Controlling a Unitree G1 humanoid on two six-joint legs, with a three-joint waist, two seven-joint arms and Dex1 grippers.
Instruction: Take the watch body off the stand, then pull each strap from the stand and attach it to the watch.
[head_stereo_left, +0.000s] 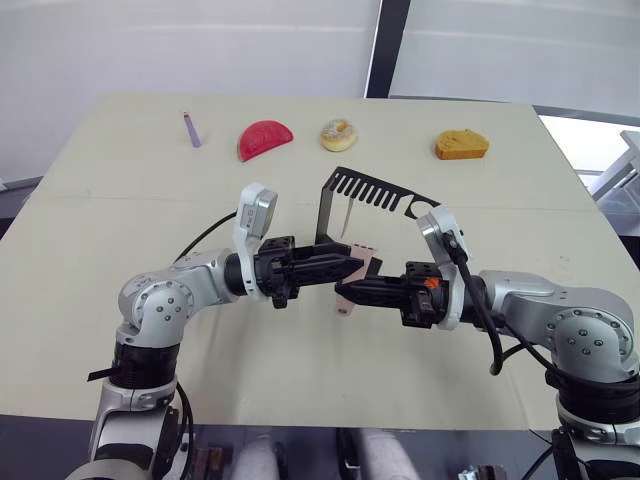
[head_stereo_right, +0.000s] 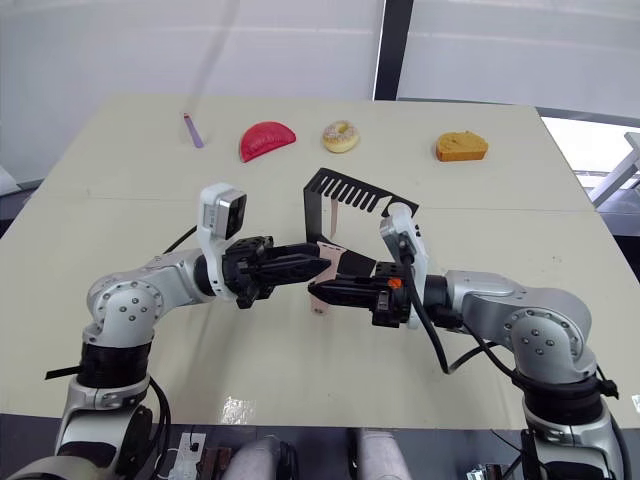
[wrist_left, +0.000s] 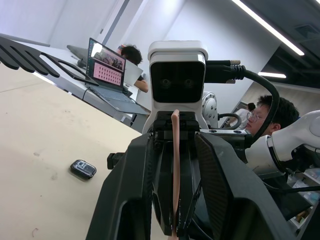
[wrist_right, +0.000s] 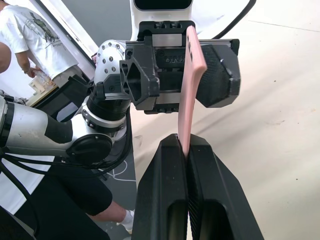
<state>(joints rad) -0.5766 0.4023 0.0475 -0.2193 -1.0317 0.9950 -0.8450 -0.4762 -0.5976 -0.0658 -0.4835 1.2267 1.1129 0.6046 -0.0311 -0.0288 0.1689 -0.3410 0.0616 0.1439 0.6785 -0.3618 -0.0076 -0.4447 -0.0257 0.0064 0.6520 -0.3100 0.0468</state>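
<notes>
Both grippers meet over the table in front of the black stand (head_stereo_left: 345, 205). My right gripper (head_stereo_left: 347, 291) is shut on a pale pink strap (wrist_right: 190, 85), which stands up from its closed fingers (wrist_right: 162, 200). Facing it, my left gripper (head_stereo_left: 350, 266) is open, its fingers (wrist_left: 127, 195) on either side of the strap (wrist_left: 175, 165) and not touching it. Another thin strap (head_stereo_left: 345, 216) hangs from the stand's comb arm. In the left wrist view the watch body (wrist_left: 83, 169) lies flat on the table, apart from both grippers.
Along the table's far edge lie a purple stick (head_stereo_left: 191, 130), a red half-round piece (head_stereo_left: 264, 139), a ring doughnut (head_stereo_left: 338, 134) and a yellow-brown piece (head_stereo_left: 461, 145). People and an open laptop (wrist_left: 107, 67) are beyond the table.
</notes>
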